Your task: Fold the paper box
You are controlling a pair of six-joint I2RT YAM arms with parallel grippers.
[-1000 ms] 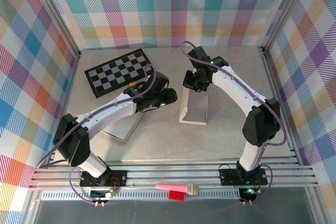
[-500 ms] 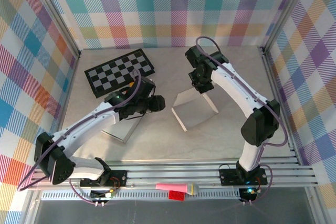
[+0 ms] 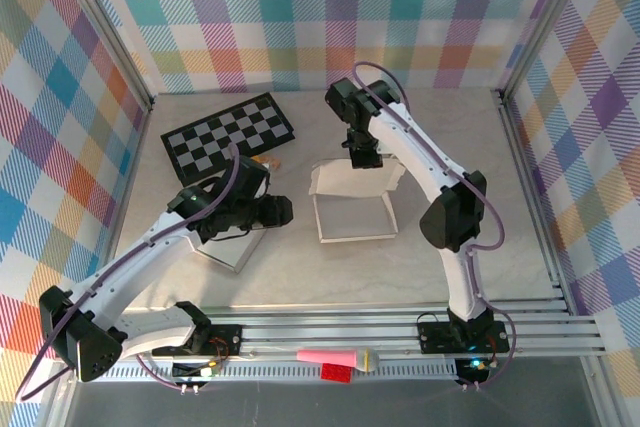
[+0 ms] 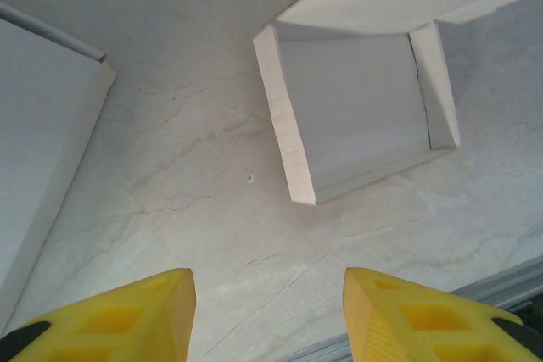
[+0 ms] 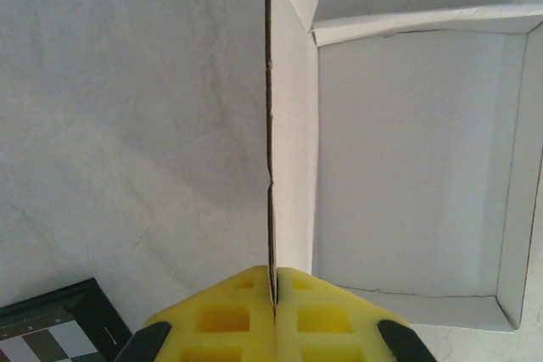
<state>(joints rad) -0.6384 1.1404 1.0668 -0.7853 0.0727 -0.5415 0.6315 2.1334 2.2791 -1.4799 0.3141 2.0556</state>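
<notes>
Since half a second ago the paper box (image 3: 352,215) has turned from a diagonal lie to sit square on the table (image 3: 450,147), its far flap raised; a second ago it stood steeply tilted; the right arm has swung leftward with it, and the left arm has drawn back toward its own side, away from the box. The right arm reaches far out, its elbow bent over the table's right side and its forearm running back leftward, with the right gripper (image 3: 362,155) pointing down at the box's far edge; the left arm stretches low and diagonally, its left gripper (image 3: 278,211) just short of the box's left wall. In the right wrist view the right gripper (image 5: 273,281) is closed on the flap, the card's edge pinched between the yellow pads (image 5: 233,315); the box's tray (image 5: 407,167) opens to the right of those jaws, and a checkerboard (image 5: 47,328) corner lies to their left. The left gripper (image 4: 265,284) stands partly apart, grasping nothing; the box (image 4: 352,108) lies ahead of its jaws, slightly right; a flat white sheet (image 4: 34,150) lies to their left.
</notes>
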